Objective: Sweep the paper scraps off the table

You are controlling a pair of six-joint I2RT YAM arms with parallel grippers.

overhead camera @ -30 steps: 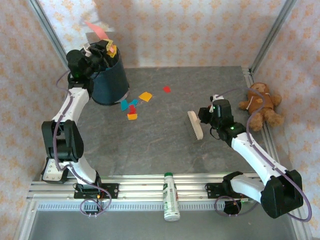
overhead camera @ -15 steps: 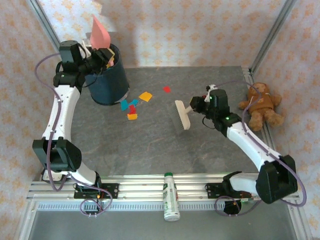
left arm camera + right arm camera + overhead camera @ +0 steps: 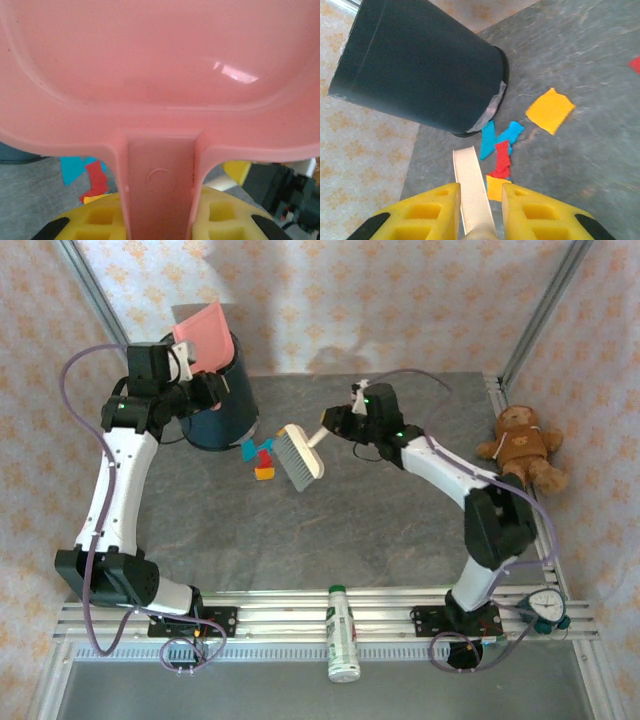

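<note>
The right jaws are out across the bench (image 3: 400,540), clamped together on the pale handle of the hand brush (image 3: 298,455), and its bristle head hangs just beside the paper scraps (image 3: 262,457). There they are: a small cluster of teal, red and yellow pieces lying flat on the stone-patterned top, right at the foot of the dark blue bin (image 3: 225,410). The right wrist view picks up an orange square (image 3: 550,110) a little apart from the cluster and a red corner (image 3: 635,64) further out.

On the other side, the left jaws are clamped on the handle of the pink dustpan (image 3: 203,335), held high at the bin's rim, well clear of the bench.

These scraps look paper-thin and featherweight. I'd say there's no pinching them off a flat surface; they'd slip or flutter. The way to take them is with the bristles, low and gentle, drawing them out from the bin's foot into the open. The dustpan's lip will likely need to sit flat on the bench to catch them. Too brisk a stroke and they could scatter.
</note>
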